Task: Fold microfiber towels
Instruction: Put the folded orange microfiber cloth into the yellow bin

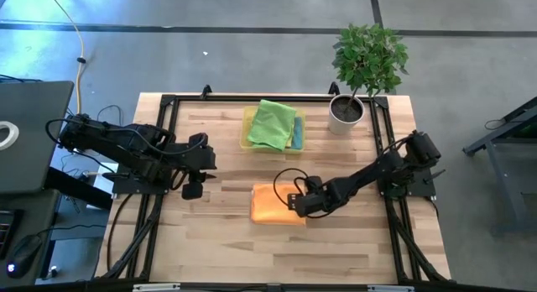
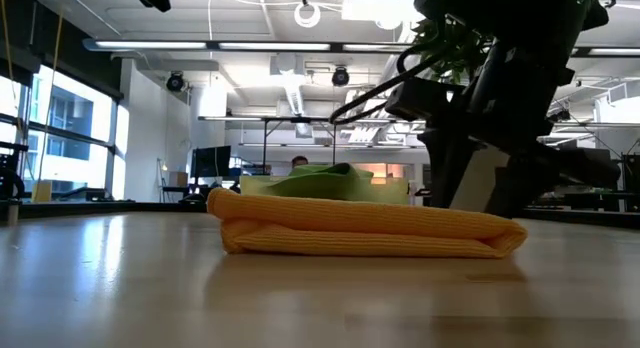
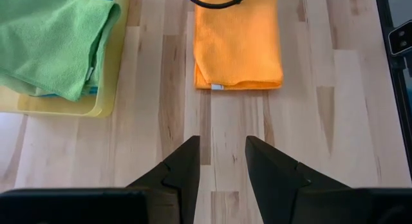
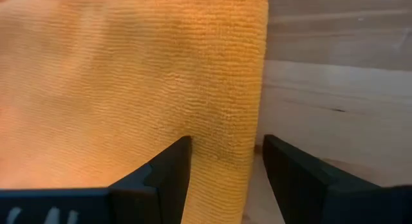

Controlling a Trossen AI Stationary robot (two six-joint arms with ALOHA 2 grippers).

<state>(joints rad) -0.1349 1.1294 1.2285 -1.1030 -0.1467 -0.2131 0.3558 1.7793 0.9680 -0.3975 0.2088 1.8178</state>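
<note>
Folded towel point(image 1: 275, 204) at tabletop point(image 1: 226, 242) centre. Tray point(image 1: 248, 141) at 12 o'clock from it, holding stacked towels point(image 1: 272, 124). Potted plant point(image 1: 361, 74) at 2 o'clock. Right pincer point(image 1: 295, 201) over folded towel's 3 o'clock edge; left pincer point(image 1: 192, 190) at 9 o'clock, apart.

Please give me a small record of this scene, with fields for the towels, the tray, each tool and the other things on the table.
orange towel: folded, flat on the table, near the front middle
green towel: on top in the yellow tray, a blue towel showing under it
left tool: open, empty, over bare wood, left of the orange towel
right tool: open, fingers astride the orange towel's right edge
potted plant: back right corner of the table
</note>
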